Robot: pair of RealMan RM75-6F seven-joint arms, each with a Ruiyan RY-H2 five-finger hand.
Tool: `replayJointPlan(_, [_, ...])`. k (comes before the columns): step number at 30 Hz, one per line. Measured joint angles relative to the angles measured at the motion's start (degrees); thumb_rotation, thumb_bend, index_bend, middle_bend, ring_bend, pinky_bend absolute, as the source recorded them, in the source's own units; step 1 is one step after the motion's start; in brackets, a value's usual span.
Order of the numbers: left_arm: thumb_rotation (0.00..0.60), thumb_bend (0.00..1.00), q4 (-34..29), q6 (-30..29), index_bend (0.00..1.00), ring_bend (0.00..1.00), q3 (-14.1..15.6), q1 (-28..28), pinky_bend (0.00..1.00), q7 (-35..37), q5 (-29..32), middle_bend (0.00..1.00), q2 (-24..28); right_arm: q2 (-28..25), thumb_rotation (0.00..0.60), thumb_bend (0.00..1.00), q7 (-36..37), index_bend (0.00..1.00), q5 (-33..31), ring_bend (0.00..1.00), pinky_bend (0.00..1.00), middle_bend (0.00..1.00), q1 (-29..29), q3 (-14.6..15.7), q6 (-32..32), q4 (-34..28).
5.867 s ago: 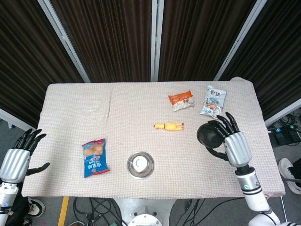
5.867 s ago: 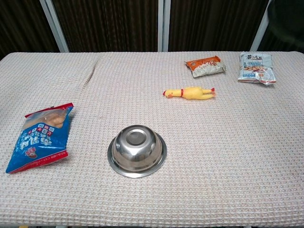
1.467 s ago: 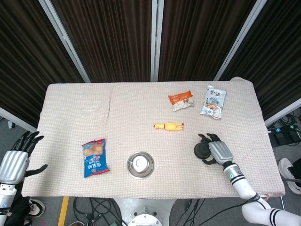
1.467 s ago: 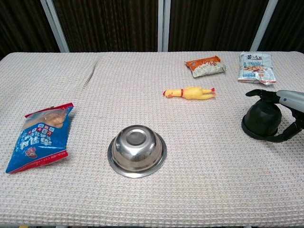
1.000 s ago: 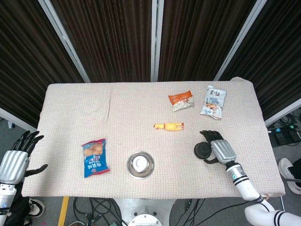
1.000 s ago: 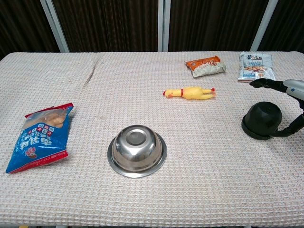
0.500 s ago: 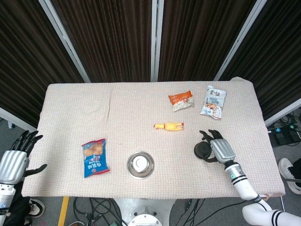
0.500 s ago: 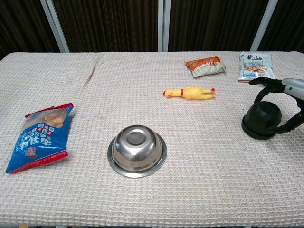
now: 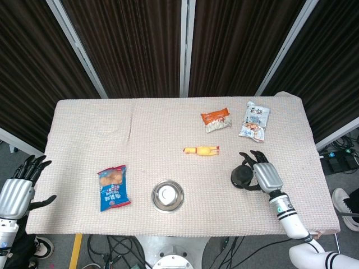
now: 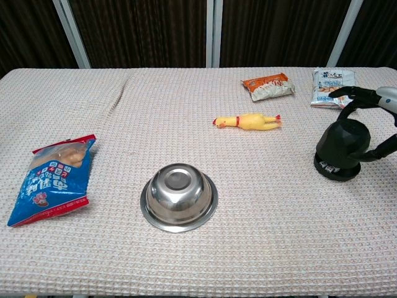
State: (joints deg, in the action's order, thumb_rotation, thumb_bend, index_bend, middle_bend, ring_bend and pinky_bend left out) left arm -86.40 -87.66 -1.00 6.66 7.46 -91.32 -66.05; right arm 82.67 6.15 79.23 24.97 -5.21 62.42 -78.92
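Fingers [image 10: 351,103] of right hand [image 9: 265,175] curl round matte black domed object [image 10: 340,151], gripping; woven waffle-textured cloth [image 10: 260,236] beneath. Left hand [image 9: 17,190] spread, empty, off table edge.

Lighting: bright, even and diffuse in both my views, apparently from overhead; no hard highlights on the pale woven tablecloth [image 9: 168,134]. Shadows: soft and short, tucked close under the steel bowl [image 10: 179,197] and the black dome-shaped object [image 10: 339,151]. Glare: one mild reflection in the bowl's centre, small sheen on the blue snack bag [image 10: 52,180]. Background: dark curtains [image 9: 134,45] read nearly black, little detail. Focus: sharp across the table in both views; the weave is crisp in the chest view. Distortion: slight wide-angle bend of the table edges in my head view. Blur: none seen at my right hand [image 9: 265,175].
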Motion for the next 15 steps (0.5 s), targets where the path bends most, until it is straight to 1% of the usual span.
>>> replayJointPlan(5, [0.6, 0.09, -0.2, 0.0, 0.16, 0.0, 0.0, 0.0, 0.16, -0.1, 0.0, 0.08, 0.1, -2.0, 0.6, 0.12, 1.1, 0.11, -0.4, 0.06, 0.0, 0.43, -1.1, -0.8, 1.9, -0.7])
replayJointPlan(15, [0.6, 0.09, -0.5, 0.3, 0.16, 0.0, 0.0, 0.2, 0.16, -0.6, 0.0, 0.08, 0.0, -3.8, 0.6, 0.12, 3.1, 0.11, -3.8, 0.05, 0.0, 0.42, -3.0, -0.9, 0.5, 3.8])
